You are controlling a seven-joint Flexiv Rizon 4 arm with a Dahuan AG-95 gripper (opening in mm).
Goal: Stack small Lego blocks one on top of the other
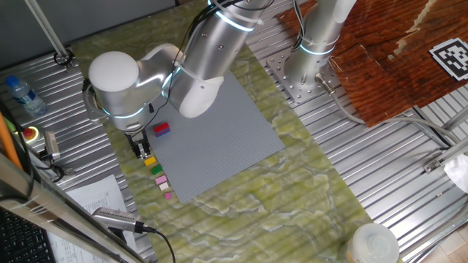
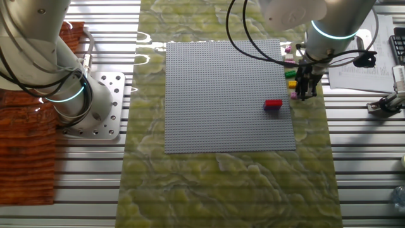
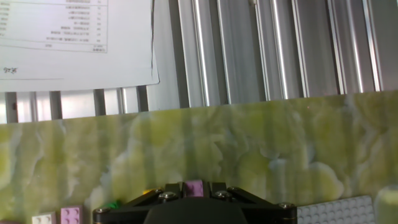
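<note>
- I see the gripper [image 1: 141, 150] low over a pink brick [image 1: 148, 160] at the baseplate's [image 1: 219, 139] edge.
- The jaws are nearly closed.
- The red brick [image 2: 273, 104] sits on a blue one.

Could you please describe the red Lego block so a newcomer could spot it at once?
Find the large grey baseplate on the green mat. Near its edge beside the gripper sits the red block, stacked on a blue one on the plate; the other small blocks line up off the plate's edge.

- ribbed metal table [image 1: 380, 157] with a yellow-green marbled mat [image 1: 292, 190] on it
- printed paper sheets [image 3: 74, 37] at the edge
- water bottle [image 1: 22, 95] in the corner
- reddish-brown cloth [image 2: 25, 152] off to one side
</note>
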